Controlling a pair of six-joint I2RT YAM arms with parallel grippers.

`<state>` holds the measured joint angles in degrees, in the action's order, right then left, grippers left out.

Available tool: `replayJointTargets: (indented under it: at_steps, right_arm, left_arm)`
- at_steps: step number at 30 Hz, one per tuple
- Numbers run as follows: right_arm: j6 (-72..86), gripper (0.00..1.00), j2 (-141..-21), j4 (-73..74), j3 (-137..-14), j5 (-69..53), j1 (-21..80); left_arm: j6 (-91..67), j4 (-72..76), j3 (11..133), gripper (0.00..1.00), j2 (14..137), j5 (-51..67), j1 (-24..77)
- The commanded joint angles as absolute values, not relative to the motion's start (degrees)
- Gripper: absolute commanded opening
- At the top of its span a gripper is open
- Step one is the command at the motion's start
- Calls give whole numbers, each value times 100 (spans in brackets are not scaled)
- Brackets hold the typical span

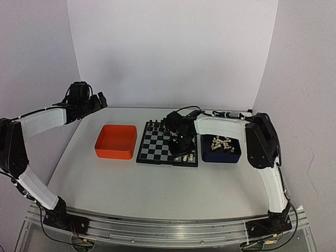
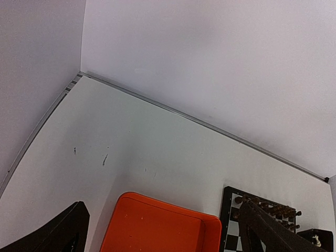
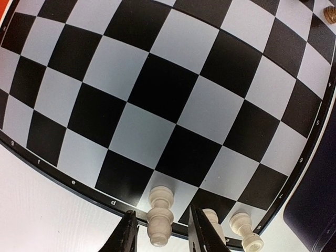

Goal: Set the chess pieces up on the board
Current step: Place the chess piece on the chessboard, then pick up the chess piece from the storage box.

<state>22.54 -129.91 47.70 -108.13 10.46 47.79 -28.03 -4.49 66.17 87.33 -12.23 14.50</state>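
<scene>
The board lies mid-table, with small black pieces along its far row. My right gripper hangs over the board's near right part. In the right wrist view its jaws are open on either side of an upright cream chess piece, with a gap on each side. That piece stands on a pale square of the board in the edge row. Two more cream pieces stand to its right. My left gripper is raised at the far left, open and empty.
A dark blue tray with several loose cream pieces sits right of the board. An orange tray sits left of it, and in the left wrist view the orange tray lies below my left gripper. White walls enclose the table.
</scene>
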Motion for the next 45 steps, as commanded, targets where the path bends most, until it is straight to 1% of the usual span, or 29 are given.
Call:
replayJointTargets:
  at_steps: [1,6,10,12,18,21,24,30,35,38,41,45]
  right_arm:
    - [2220,37,-12661,4800,-11117,1011,4790]
    - [2145,45,-12367,4794,-11247,1125,4789]
    - [1960,56,-12067,4791,-11272,1435,4737]
    - [1878,64,-11918,4781,-11237,1583,4665]
    - [1758,80,-11382,4731,-10984,1442,4199]
    - [1850,84,-11110,4716,-10758,1380,3835]
    - [2043,85,-10822,4703,-10399,1272,3392]
    - [2057,85,-10563,4712,-9865,1330,2824]
    - [2291,83,-10775,4719,-9731,531,2105]
    - [2486,79,-10953,4741,-9774,231,1758]
    - [2575,71,-11151,4883,-9917,85,1531]
    - [2308,61,-11466,5049,-10107,315,1485]
  left_arm:
    - [-2768,-281,6528,100,8587,-1284,1431]
    - [-2786,-213,6541,100,8590,-1275,1436]
    - [-2783,-184,6600,100,8614,-1246,1432]
    - [-2777,-183,6632,100,8623,-1239,1435]
    - [-2712,-179,6805,100,8696,-1112,1436]
    - [-2640,-178,6980,100,8798,-1001,1434]
    - [-2540,-186,7192,100,8956,-852,1429]
    - [-2410,-52,7589,100,9360,-772,1433]
    - [-2622,131,7806,100,9713,-847,1430]
    - [-2741,173,8005,100,9895,-874,1424]
    - [-2949,-340,8445,100,10080,-919,1431]
    - [-3115,-260,8426,100,10118,-987,1426]
